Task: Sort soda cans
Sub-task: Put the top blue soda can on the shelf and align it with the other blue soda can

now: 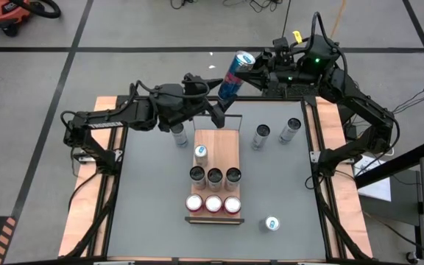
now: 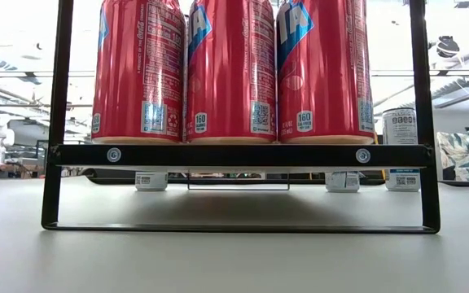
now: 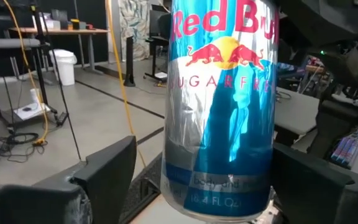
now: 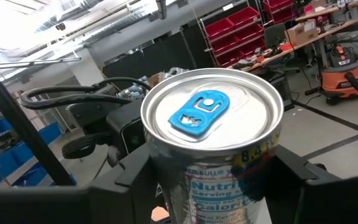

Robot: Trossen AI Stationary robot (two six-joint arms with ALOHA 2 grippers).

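Note:
A slim blue soda can hangs tilted in the air beyond the table's far edge. My right gripper is shut on its upper end; its pale top with a blue tab fills the right wrist view. My left gripper stands open around the can's lower end, with a dark finger on either side. On the wooden board stand another blue can, three dark-topped silver cans and three red cans. The red cans loom close in the low view.
Three silver cans stand loose on the grey table: one left of the board and two to its right. A blue can stands near the front right. A black frame edges the board's front.

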